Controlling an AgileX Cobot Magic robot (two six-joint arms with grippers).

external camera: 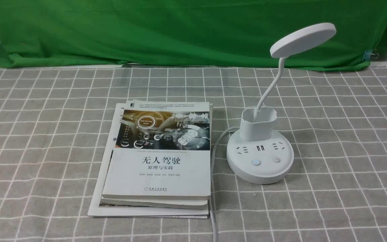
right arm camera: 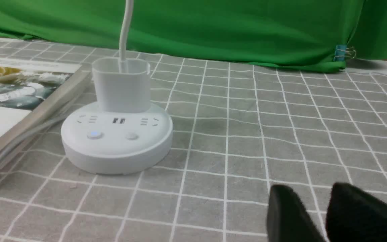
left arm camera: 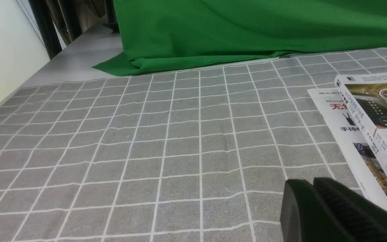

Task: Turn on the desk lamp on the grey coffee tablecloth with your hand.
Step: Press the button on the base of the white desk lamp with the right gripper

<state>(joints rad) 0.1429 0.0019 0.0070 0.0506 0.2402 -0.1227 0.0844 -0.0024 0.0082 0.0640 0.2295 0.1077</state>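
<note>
The top book (external camera: 160,181) reads "无人驾驶" above "原理与实践", with "Self-Driving Mode" in its cover picture and "机械工业出版社" near its lower edge, while the white sheet (left arm camera: 339,117) beneath that book shows "手持".

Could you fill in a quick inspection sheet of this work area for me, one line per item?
Surface: grey cloth with a white grid, a few wrinkles.
Job's things: lamp upright on its round base; one button glows bluish, the other does not.
Clutter: stack of books left of the lamp.
Grippers: left shut, holding nothing; right open, holding nothing; neither touches the lamp.
Cables: one pale cable runs from behind the base, between it and the books, towards the robot.
Surroundings: green cloth behind, with a clip at its right end.
</note>
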